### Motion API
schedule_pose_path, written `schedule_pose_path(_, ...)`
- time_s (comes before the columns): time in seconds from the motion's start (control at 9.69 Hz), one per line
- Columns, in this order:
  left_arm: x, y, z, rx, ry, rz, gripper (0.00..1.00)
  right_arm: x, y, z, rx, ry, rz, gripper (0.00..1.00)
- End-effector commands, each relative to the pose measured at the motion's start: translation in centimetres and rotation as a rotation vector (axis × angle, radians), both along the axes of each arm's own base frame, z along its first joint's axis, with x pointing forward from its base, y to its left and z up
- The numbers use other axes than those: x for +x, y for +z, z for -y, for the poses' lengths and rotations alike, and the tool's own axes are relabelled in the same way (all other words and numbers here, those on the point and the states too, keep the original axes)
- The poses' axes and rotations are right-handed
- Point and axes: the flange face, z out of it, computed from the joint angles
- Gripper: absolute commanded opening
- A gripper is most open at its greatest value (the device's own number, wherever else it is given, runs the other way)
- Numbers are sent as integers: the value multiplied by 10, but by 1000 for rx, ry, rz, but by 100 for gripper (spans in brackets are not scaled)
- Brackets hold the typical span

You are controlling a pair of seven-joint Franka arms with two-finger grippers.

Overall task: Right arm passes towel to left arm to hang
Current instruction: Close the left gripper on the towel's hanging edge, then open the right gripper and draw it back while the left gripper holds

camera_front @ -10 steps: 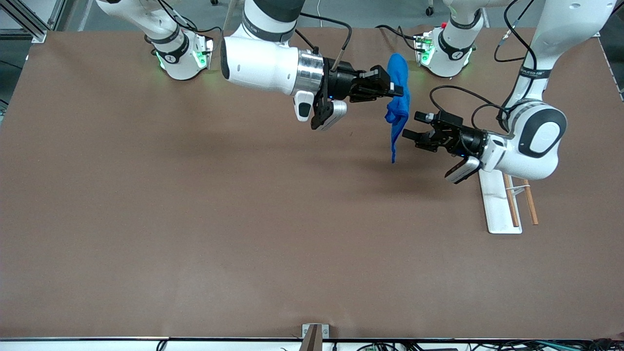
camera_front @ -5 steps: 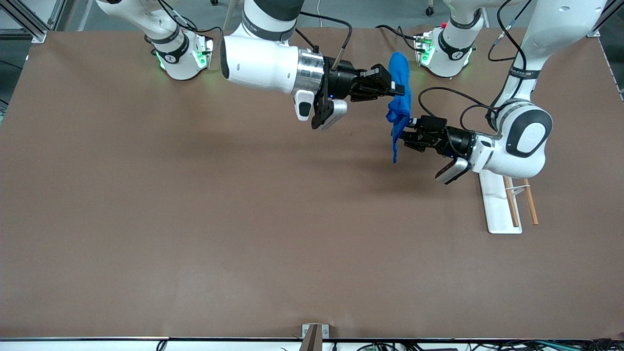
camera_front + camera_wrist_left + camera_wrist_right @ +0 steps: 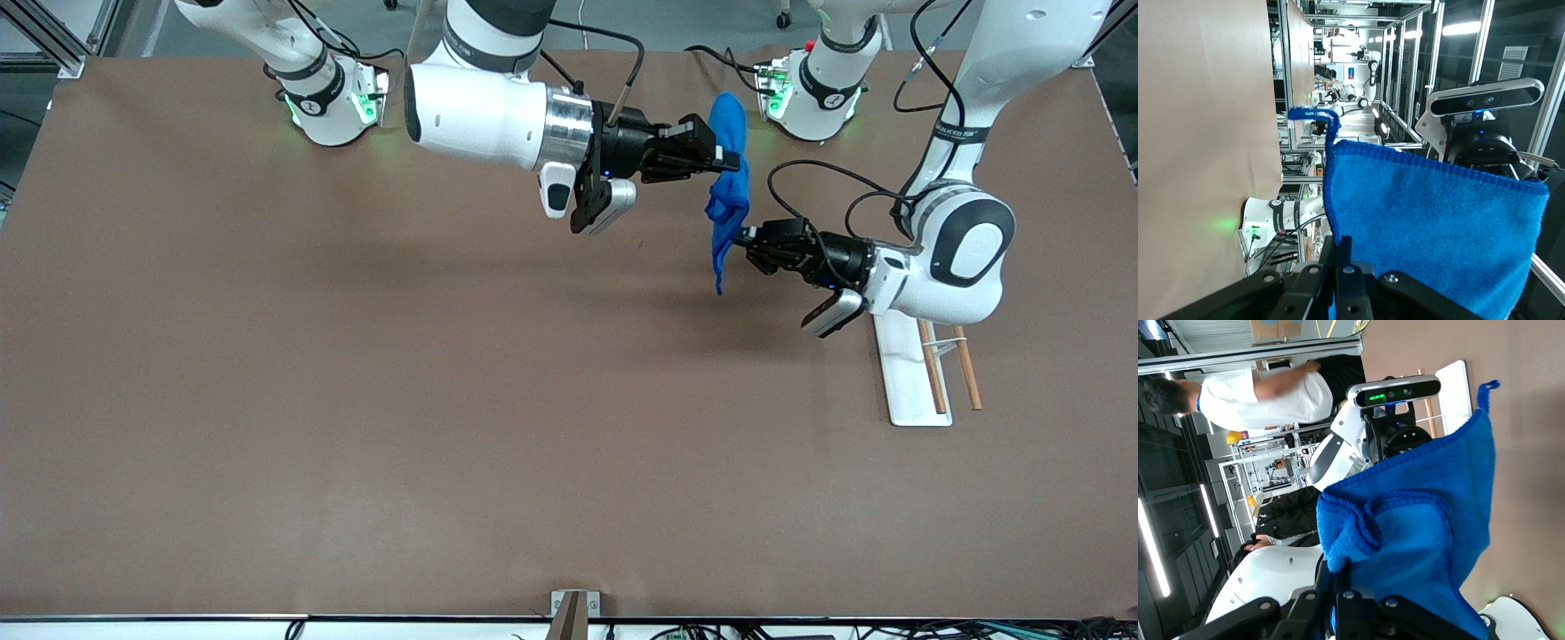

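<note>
The blue towel (image 3: 727,191) hangs in the air over the table between the two arms. My right gripper (image 3: 731,161) is shut on its upper part. My left gripper (image 3: 745,242) is shut on the towel's lower part, close under the right gripper. In the left wrist view the towel (image 3: 1431,233) fills the frame above the closed fingers (image 3: 1343,267), with its loop (image 3: 1315,115) sticking out at one corner. In the right wrist view the towel (image 3: 1418,547) bunches at the closed fingers (image 3: 1346,600).
A white rack base (image 3: 907,369) with two wooden rods (image 3: 965,373) lies on the table under the left arm's elbow, toward the left arm's end. The arm bases (image 3: 333,102) stand at the table's top edge.
My left gripper moved in to the hanging towel and closed on its lower part. The right gripper kept its hold and hardly moved.
</note>
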Motion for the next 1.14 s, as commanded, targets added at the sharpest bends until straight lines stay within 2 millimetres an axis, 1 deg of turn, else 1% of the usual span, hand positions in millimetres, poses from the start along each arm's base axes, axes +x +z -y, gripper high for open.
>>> schedule_pose_path(0.0,-1,-9,-9,12,32,-1,0,2,6,-1,18,-38,-89,2)
schedule_pose_path(0.1,0,-9,-9,15,29,1,0,3,-2,5,-11,-57,-134,27)
schedule_pose_path(0.21,0,-11,-11,16,30,-2,0,-6,-2,18,-112,-47,-20,99)
schedule_pose_path(0.31,0,-11,-11,17,29,-4,0,4,-22,44,-223,-51,44,100)
schedule_pose_path(0.41,0,-10,-12,19,29,-4,0,1,-29,65,-289,-66,74,100)
schedule_pose_path(0.52,-1,-10,-12,22,26,-3,0,4,-45,96,-372,-97,95,100)
schedule_pose_path(0.62,-1,-11,-12,23,25,-3,0,2,-58,131,-478,-117,145,100)
schedule_pose_path(0.72,0,-9,-13,24,26,0,0,0,-76,165,-583,-127,177,100)
schedule_pose_path(0.83,2,-7,-14,31,24,0,0,4,-93,195,-696,-105,207,100)
schedule_pose_path(0.93,6,-4,-15,66,-4,13,0,22,-111,235,-792,-100,188,100)
schedule_pose_path(1.03,11,0,-15,93,-23,11,0,37,-116,267,-863,-91,164,100)
